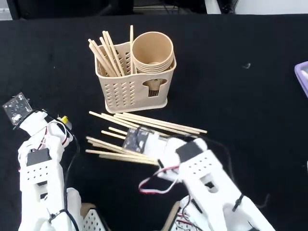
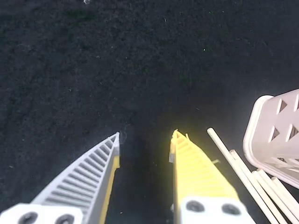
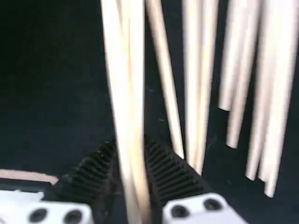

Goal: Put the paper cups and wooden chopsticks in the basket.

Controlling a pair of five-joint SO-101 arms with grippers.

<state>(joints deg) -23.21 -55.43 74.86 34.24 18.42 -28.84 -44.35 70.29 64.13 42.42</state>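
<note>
My right gripper pinches chopsticks toward the tabletop's near edge. I'd lift clear, tip them upright over the basket, then release. Left gripper sits spread, empty.

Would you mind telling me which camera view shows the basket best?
The high view: the whole basket stands there, holding stacked paper cups and chopsticks. The left wrist view catches just a corner of its wall; the right wrist view looks at loose chopsticks.

White arms with black servos and red-white cables; ridged jaws yellow-grey left, black right.
</note>
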